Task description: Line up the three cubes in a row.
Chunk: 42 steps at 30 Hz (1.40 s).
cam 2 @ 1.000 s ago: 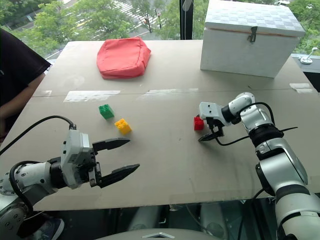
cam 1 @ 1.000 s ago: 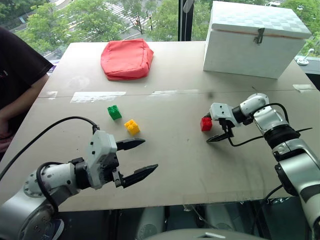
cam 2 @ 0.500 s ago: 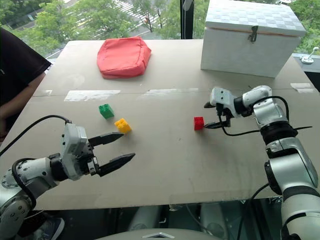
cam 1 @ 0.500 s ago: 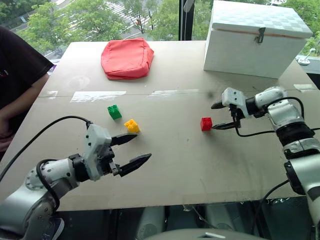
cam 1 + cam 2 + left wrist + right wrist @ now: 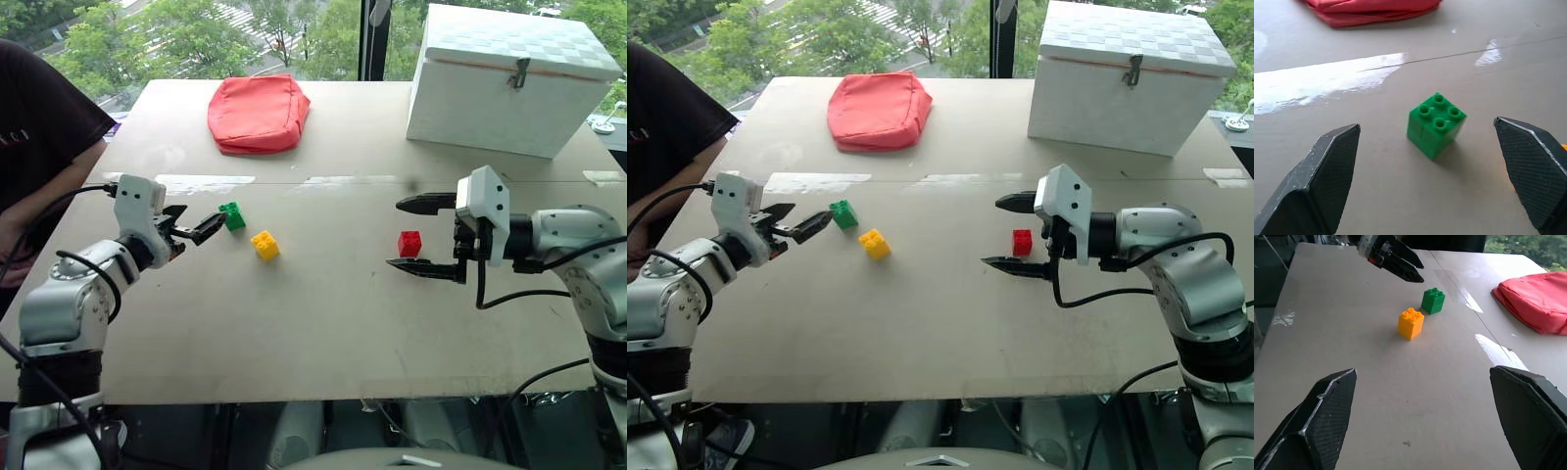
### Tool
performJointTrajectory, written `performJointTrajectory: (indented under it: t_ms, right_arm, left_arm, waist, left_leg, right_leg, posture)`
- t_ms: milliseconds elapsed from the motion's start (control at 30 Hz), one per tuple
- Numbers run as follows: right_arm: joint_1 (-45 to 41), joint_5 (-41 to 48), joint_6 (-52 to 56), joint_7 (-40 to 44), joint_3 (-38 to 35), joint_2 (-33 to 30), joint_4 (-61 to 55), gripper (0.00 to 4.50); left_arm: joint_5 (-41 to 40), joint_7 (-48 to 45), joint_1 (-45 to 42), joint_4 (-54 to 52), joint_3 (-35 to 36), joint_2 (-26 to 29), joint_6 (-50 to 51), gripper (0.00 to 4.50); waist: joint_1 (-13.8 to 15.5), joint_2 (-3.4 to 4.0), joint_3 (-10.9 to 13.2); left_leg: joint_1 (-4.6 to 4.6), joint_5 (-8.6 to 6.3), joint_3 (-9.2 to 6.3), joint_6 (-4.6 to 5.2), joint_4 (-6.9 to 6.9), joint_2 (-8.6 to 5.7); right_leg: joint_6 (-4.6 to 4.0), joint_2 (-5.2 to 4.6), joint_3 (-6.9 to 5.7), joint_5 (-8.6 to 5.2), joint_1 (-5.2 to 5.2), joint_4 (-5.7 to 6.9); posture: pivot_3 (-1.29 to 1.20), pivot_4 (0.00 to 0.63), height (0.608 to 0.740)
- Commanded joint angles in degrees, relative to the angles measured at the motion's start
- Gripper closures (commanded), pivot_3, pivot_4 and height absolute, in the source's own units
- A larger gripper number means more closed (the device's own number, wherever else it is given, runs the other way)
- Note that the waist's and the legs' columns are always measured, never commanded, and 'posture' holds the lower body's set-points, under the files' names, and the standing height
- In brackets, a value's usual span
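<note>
The left gripper (image 5: 201, 224) has its two black fingers spread apart and holds nothing. The green brick (image 5: 232, 215) sits on the table (image 5: 323, 313) just past its fingertips, close but not touching. In the left wrist view the green brick (image 5: 1436, 124) stands studs up, out ahead between the two finger tips. The yellow brick (image 5: 265, 245) lies a bit farther from this gripper, just beside the green one and nearer the robot.

The right gripper (image 5: 419, 237) points toward the left gripper with its fingers spread wide, one above the other, empty. The red brick (image 5: 409, 243) sits on the table below those two fingers, touching neither.

A red cushion (image 5: 259, 114) and a white box (image 5: 509, 78) rest far beyond both grippers. A person's arm (image 5: 44, 186) is beside the left gripper.
</note>
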Motion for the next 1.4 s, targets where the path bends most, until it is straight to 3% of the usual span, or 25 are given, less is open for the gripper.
performJointTrajectory:
  t_ms: [33,267,533,633,733,767,800,933,1100,1233,1400]
  right_arm:
    - [0.52,2.89,2.54,-3.7,-2.4,-0.75,-5.57,0.02]
    - [0.92,5.7,4.41,-6.67,-3.04,-2.98,-7.04,0.02]
    - [1.76,8.36,2.41,-5.87,-4.09,-4.68,-5.66,0.02]
    - [2.21,8.39,1.81,-5.92,-4.05,-5.7,-5.3,0.0]
    - [1.93,9.25,1.99,-6.5,-4.52,-5.93,-4.91,0.0]
    - [1.87,9.35,1.99,-6.59,-4.5,-6.04,-4.85,0.0]
    - [1.85,9.39,1.94,-6.64,-4.43,-6.14,-4.83,0.0]
    - [2.38,10.08,2.47,-7.53,-5.14,-6.55,-5.14,0.0]
    - [7.42,10.33,0.9,-7.74,-8.28,-8.38,-7.01,0.0]
    - [14.4,9.66,-2.87,-6.76,-13.02,-10.08,-8.5,0.0]
    - [22.37,10.95,-4.23,-6.74,-18.94,-10.78,-9.71,0.0]
  left_arm:
    - [1.45,4.11,-2.03,-2.04,-1.6,-2.51,3.13,0.0]
    - [5.01,19.81,-3.37,-8.58,-0.73,-12.89,8.48,0.0]
    - [12.35,29.77,-5.58,-3.87,-2.43,-22.63,3.61,0.0]
    - [14.65,30.42,-5.6,-1.97,-1.99,-23.06,0.05,0.9]
    - [15.07,28.94,-6.18,0.34,-1.5,-22.93,-3.57,2.19]
    - [15.1,28.5,-6.42,1.11,-1.45,-22.83,-4.29,2.94]
    - [15.18,28.25,-6.56,1.62,-1.44,-22.76,-4.72,3.2]
    - [12.28,17.26,-7.03,1.35,-1.2,-18.75,-10.09,3.26]
    - [3.06,-14.12,-9.95,-2.97,-8.54,-9.19,-11.12,3.26]
    - [4.1,-32.67,-14.33,-0.54,-19.35,-3.53,-11.36,3.26]
    - [13.31,-42.96,-22.29,10.32,-31.31,-5.18,-19.96,3.26]
  waist:
    - [-0.04,-0.05,-0.01]
    - [0.0,-0.18,0.02]
    - [0.04,-0.26,-0.02]
    - [0.0,-0.27,-0.03]
    - [-0.01,-0.27,-0.03]
    - [0.0,-0.27,-0.03]
    - [0.0,-0.27,-0.03]
    - [-0.01,-0.31,-0.01]
    - [0.33,-0.33,0.0]
    - [0.2,-0.32,-0.01]
    - [-0.03,-0.33,0.0]
  left_leg:
    - [0.0,0.0,0.02,0.0,0.0,-0.01]
    - [-0.02,0.11,-0.07,-0.19,-0.03,0.04]
    - [-0.01,0.01,-0.06,-0.01,-0.01,0.02]
    - [-0.01,0.0,-0.04,-0.01,-0.01,0.02]
    - [-0.01,0.0,-0.03,0.0,-0.01,0.02]
    - [-0.01,0.0,-0.04,-0.01,-0.01,0.02]
    - [-0.01,0.0,-0.05,-0.01,-0.01,0.02]
    - [-0.04,0.0,-0.05,0.0,-0.01,0.02]
    - [-0.11,0.01,-0.1,-0.02,-0.01,0.02]
    - [-0.11,0.0,0.01,0.0,-0.01,-0.04]
    - [-0.06,-0.01,0.07,0.03,0.0,-0.05]
  right_leg:
    - [0.0,-0.01,0.04,0.0,0.0,-0.01]
    - [-0.01,0.0,-0.02,0.01,-0.02,-0.02]
    - [-0.03,0.02,-0.03,0.02,0.0,0.02]
    - [-0.03,0.02,-0.03,0.02,0.01,0.02]
    - [-0.03,0.02,-0.02,0.02,0.0,0.02]
    - [-0.03,0.02,-0.04,0.02,0.0,0.02]
    - [-0.03,0.03,-0.05,0.02,0.0,0.02]
    - [-0.03,0.02,-0.06,0.02,0.0,0.01]
    - [-0.06,0.0,-0.15,0.0,0.0,-0.03]
    - [-0.05,-0.03,-0.05,-0.02,0.01,-0.09]
    - [0.01,0.07,-0.02,-0.03,0.01,-0.05]
  posture:
    - [0.0,0.15,0.74]
    - [0.0,0.15,0.74]
    - [0.0,0.15,0.74]
    - [0.0,0.15,0.74]
    - [0.0,0.15,0.74]
    - [0.0,0.15,0.74]
    - [0.0,0.15,0.74]
    - [0.0,0.15,0.74]
    - [0.0,0.15,0.74]
    - [0.0,0.15,0.74]
    - [0.0,0.15,0.74]
